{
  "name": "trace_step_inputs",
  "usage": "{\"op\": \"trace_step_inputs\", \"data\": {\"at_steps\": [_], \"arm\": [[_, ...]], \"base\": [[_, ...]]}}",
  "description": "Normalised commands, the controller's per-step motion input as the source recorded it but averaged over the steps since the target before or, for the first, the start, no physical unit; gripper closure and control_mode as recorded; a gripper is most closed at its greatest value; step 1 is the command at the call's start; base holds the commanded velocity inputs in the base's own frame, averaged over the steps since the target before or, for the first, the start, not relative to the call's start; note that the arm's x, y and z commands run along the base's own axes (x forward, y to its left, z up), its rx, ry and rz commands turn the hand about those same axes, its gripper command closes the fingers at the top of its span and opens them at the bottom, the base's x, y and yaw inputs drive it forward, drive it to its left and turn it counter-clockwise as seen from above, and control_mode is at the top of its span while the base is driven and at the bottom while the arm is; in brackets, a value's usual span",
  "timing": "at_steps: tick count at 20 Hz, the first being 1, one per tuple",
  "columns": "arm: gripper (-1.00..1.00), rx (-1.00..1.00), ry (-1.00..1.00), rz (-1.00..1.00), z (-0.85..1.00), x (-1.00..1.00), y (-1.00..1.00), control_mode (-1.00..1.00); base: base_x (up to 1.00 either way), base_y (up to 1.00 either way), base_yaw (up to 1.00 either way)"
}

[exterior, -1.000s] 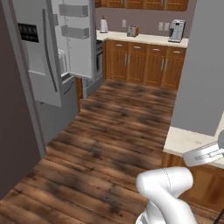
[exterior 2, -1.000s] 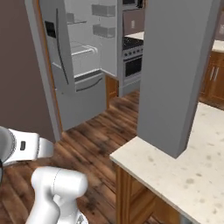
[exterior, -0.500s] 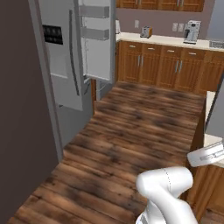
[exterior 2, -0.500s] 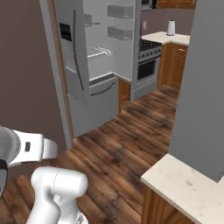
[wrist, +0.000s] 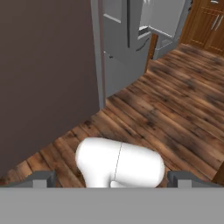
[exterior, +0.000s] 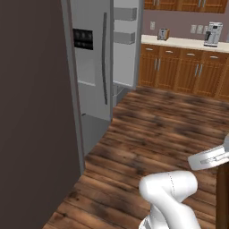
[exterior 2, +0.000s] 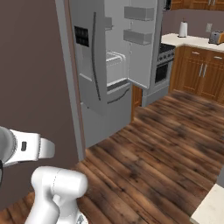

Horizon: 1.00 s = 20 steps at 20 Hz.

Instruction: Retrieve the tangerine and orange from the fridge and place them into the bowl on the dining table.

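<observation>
The tall grey fridge point(exterior: 91, 67) stands ahead on the left, with a black control panel and a long dark handle on its partly open left door. Its right door point(exterior 2: 141, 43) is swung open, showing door shelves and pale inner shelves. In the hand view the fridge point(wrist: 124, 39) sits at the top. My gripper point(wrist: 112, 180) is open, its two fingertips point(wrist: 42, 179) far apart at the bottom with nothing between them. A cream corner of the dining table point(exterior 2: 213, 206) shows at the lower right. The tangerine, orange and bowl are out of view.
A dark brown wall point(exterior: 31, 112) fills the left side, right beside the fridge. Wooden lower cabinets point(exterior: 183, 69) carry a toaster point(exterior: 163, 34) and a coffee machine point(exterior: 212, 34). A stove point(exterior 2: 162, 65) stands behind the open door. Wood floor point(exterior: 147, 129) lies open ahead.
The base has driven and turned toward the fridge, so the whole scene has shifted. The fridge looks larger and nearer, and the dining table has slid off to the right. The gripper stays open.
</observation>
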Motion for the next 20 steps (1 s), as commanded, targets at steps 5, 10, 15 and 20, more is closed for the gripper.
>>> {"op": "trace_step_inputs", "data": {"at_steps": [5,10,15,20], "arm": [[-1.0,0.0,0.0,0.0,0.0,0.0,0.0,1.0],[-1.0,0.0,0.0,0.0,0.0,0.0,0.0,1.0],[-1.0,0.0,0.0,0.0,0.0,0.0,0.0,1.0],[-1.0,0.0,0.0,0.0,0.0,0.0,0.0,1.0]], "base": [[0.62,-0.48,-0.12],[0.76,-0.67,-0.12],[0.99,-0.3,-0.1],[0.99,-0.32,-0.09]]}}
